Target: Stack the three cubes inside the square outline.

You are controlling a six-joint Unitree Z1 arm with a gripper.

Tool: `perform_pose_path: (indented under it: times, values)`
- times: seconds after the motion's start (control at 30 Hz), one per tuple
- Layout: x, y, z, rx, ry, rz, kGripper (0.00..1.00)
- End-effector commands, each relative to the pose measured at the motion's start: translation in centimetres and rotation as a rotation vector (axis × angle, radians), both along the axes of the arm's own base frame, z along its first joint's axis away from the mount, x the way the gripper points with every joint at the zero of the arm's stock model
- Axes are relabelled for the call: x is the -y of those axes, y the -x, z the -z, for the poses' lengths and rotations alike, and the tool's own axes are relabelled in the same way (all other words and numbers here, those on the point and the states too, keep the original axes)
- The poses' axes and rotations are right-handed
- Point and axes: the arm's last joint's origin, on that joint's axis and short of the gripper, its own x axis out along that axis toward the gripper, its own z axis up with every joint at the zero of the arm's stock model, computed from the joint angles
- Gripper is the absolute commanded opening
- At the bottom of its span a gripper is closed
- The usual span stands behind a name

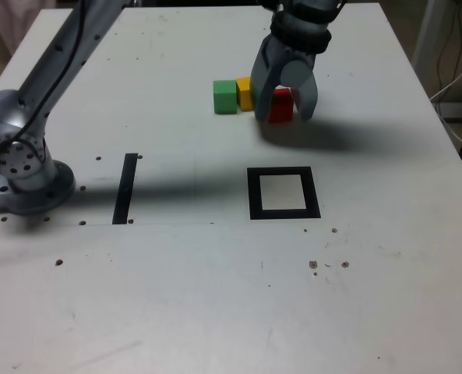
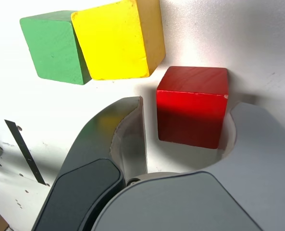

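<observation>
On the pale table (image 1: 215, 296), the red cube (image 1: 280, 105) is straddled beside the yellow cube (image 1: 245, 93) by a part-spread pincer (image 1: 286, 109), not visibly gripping: rigid, light-looking, best pinched across its flat opposite faces.

Exterior looks down at table (image 1: 215, 312); wrist close above.

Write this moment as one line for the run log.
gripper: jaws around red cube, small gap one side | yellow cube, green cube: on table | square outline: empty
</observation>
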Motion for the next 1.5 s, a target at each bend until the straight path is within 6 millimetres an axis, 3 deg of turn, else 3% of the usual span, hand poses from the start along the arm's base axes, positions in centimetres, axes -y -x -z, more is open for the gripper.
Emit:
perform_pose_path:
  times: [0.0, 0.73, 1.0, 1.47]
  values:
    - [-0.1, 0.0, 0.0, -0.005, 0.0, -0.001, 0.34]
    - [1.0, 0.2, -1.1, 0.005, -0.013, 0.024, 0.34]
    - [4.8, 1.0, -3.7, 0.023, -0.015, 0.077, 0.34]
    - [15.4, 3.3, -4.7, 0.017, 0.001, 0.166, 0.34]
